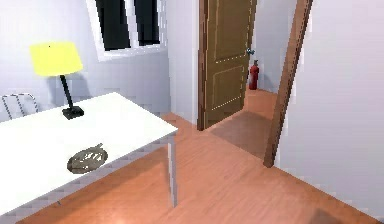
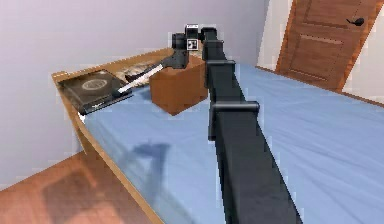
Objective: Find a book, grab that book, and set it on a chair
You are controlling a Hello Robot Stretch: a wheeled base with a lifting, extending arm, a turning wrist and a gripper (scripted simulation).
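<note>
A dark flat book [image 2: 95,90] lies on the wooden ledge [image 2: 66,76] at the bed's end, in the arm side view's upper left. The pale strip just beside it is my gripper's finger. The arm [image 2: 235,130] reaches up over the blue bed [image 2: 300,130]. My gripper [image 2: 178,52] reaches past a brown box [image 2: 178,90], its fingertips at the dark book. I cannot tell whether it holds anything. A white chair back [image 1: 15,104] shows behind the white table [image 1: 120,135] at the forward view's left edge.
On the table stand a yellow-shaded lamp [image 1: 58,75] and a grey dish [image 1: 88,159]. An open wooden door [image 1: 228,55] leads to a passage with a red fire extinguisher [image 1: 254,73]. Wooden floor lies open right of the table. Another brown door [image 2: 328,40] stands beyond the bed.
</note>
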